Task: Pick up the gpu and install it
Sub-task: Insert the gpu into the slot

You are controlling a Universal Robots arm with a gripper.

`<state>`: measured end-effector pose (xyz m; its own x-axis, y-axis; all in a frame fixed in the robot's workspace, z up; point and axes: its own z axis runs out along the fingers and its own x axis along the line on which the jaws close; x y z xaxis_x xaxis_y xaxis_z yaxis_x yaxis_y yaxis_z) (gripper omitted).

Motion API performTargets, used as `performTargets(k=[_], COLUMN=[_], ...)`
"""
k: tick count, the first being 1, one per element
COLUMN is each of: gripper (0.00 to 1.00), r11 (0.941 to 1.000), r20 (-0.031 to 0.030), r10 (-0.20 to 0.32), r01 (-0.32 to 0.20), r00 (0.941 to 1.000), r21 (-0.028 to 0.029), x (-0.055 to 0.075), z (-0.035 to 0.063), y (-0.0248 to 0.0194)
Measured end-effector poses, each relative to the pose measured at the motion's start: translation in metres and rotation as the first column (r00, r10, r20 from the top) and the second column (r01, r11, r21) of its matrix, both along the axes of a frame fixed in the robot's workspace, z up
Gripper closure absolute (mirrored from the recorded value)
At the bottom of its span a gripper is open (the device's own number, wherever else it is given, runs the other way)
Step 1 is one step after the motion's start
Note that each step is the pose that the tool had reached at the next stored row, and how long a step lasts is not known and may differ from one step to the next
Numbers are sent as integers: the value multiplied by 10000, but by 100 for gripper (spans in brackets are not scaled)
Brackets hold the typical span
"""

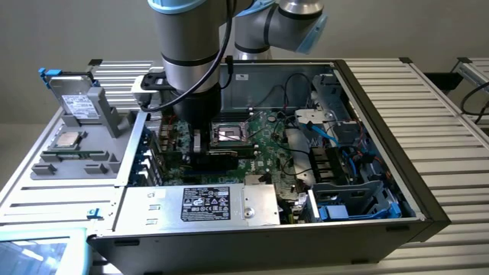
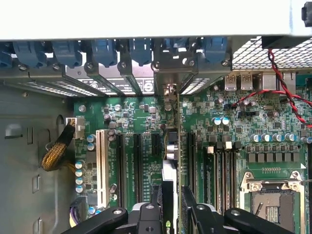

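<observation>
Gpu (image 2: 168, 170) edge-on in the tool's (image 2: 171, 215) firm grip, upright over the motherboard (image 2: 219, 141) inside the open computer case (image 1: 382, 114).

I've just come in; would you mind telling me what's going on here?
A robot arm is reaching down into an open computer case. Its hand grips the gpu, which stands on edge over the motherboard among the expansion slots, with its bracket end toward the case's rear openings. Whether the card is fully seated in a slot cannot be told.
</observation>
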<state>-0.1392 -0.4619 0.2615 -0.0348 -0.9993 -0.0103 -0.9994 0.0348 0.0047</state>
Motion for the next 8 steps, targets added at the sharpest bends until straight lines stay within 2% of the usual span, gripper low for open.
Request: performTargets(k=[8], gripper=[73], r11=[10000], r20=[3], r10=[2], r01=[-2], r00=[10000], r21=[4], x=[0], z=[-9], y=[0])
